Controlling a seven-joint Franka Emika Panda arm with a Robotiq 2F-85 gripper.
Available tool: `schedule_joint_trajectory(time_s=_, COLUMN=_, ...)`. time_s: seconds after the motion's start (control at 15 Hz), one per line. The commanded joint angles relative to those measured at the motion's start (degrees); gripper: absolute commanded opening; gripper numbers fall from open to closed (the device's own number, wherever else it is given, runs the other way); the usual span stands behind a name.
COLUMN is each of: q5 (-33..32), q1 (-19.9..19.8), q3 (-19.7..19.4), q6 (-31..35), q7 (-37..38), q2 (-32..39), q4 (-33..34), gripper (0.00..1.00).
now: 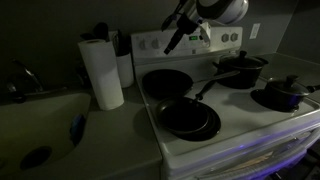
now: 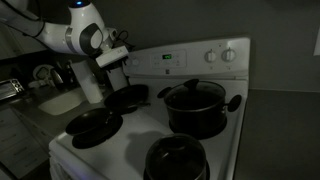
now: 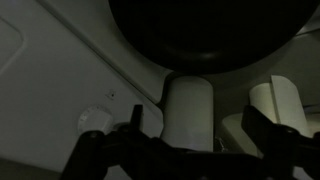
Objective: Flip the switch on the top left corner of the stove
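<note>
The white stove carries dark pans and pots and has a raised back panel with round knobs. It also shows in an exterior view, with a small green display on the panel. My gripper hangs at the panel's left end, just in front of it, and shows there in both exterior views. In the wrist view the gripper is open and empty, its two dark fingers wide apart. A round white knob sits just left of the left finger. No switch can be made out in the dim light.
A paper towel roll and a white container stand left of the stove, beside a sink. Frying pans fill the left burners and lidded pots the others. Two white cylinders show beyond the fingers.
</note>
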Motion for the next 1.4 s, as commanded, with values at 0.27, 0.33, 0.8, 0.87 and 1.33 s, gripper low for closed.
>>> schedule_joint_trajectory(time_s=0.27, q5=4.75, q1=-1.53, q3=4.25, q6=-2.59, q7=-4.33, q2=9.01, q4=17.02, gripper=0.74)
schedule_joint_trajectory(time_s=0.33, q5=5.81, q1=-1.93, q3=5.00, q6=-2.86, q7=-5.17, q2=10.33, q4=19.16, gripper=0.71)
schedule_joint_trajectory(time_s=0.8, q5=7.93, q1=-3.69, q3=7.60, q6=-6.38, q7=-7.83, q2=20.13, q4=32.51, gripper=0.27)
schedule_joint_trajectory(time_s=0.87, q5=8.04, q1=-4.06, q3=7.95, q6=-6.96, q7=-8.19, q2=21.65, q4=34.44, gripper=0.19)
schedule_joint_trajectory(time_s=1.33, q5=7.50, q1=-4.75, q3=10.05, q6=-9.53, q7=-9.31, q2=30.98, q4=46.30, gripper=0.00)
